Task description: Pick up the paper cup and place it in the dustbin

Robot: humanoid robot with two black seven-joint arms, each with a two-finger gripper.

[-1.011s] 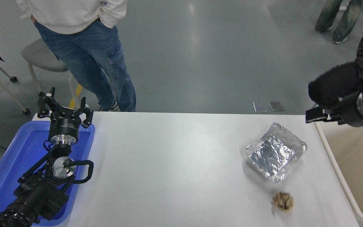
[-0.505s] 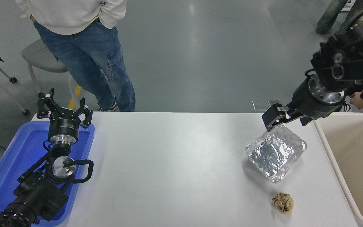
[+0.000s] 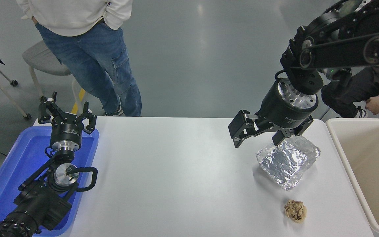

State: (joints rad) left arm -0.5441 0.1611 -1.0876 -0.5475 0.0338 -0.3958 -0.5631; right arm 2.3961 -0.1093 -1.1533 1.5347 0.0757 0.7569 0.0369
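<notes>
Crinkled silver foil sheet (image 3: pixel 287 161) lay on the smooth white tabletop (image 3: pixel 176 171), a brown wrinkly ball (image 3: pixel 295 210) nearer. Beige plastic dustbin (image 3: pixel 341 144), thick rounded rim, sat at right edge. Paper cup not visible. Right tool (image 3: pixel 257 135) hung empty above the foil's far-left edge, fingers spread, angled down-left. Left tool (image 3: pixel 67 113) parked open over the blue tray (image 3: pixel 8 171).
</notes>
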